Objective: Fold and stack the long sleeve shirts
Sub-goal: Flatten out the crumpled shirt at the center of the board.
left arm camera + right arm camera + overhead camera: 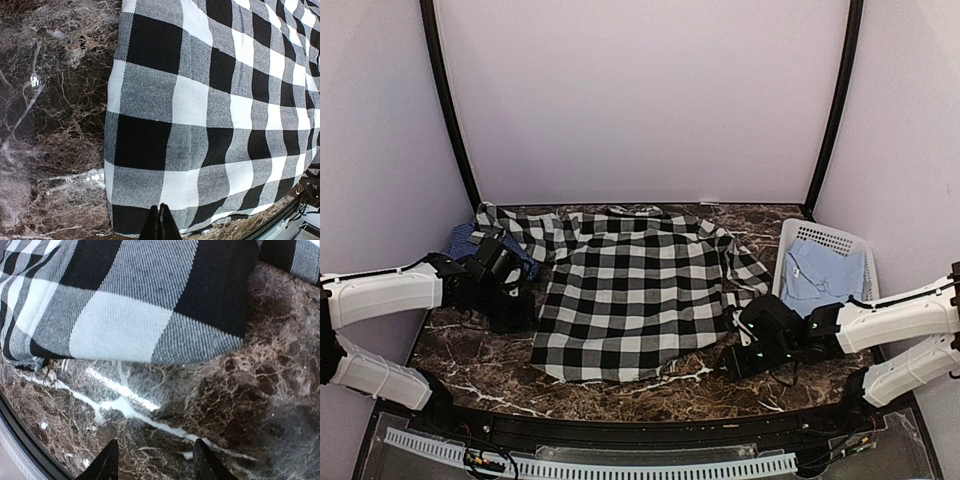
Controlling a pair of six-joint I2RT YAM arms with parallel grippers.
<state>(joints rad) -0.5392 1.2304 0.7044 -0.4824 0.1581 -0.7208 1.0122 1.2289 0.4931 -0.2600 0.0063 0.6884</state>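
Observation:
The black-and-white checked shirt [635, 290] lies spread flat in the middle of the table, collar to the back. The dark blue shirt [463, 240] is bunched at the back left, partly hidden behind my left arm. My left gripper [520, 300] is at the checked shirt's left edge. In the left wrist view its jaws [160, 223] are shut, just over the shirt's [210, 110] lower left corner, with no cloth visibly between them. My right gripper [740, 355] is open and empty [155, 460] over bare marble, just off the shirt's [130, 305] lower right corner.
A white slotted basket [840, 238] stands at the back right with a light blue cloth [825, 275] in it. The dark marble table [620, 395] shows along the front. Purple walls close in the back and sides.

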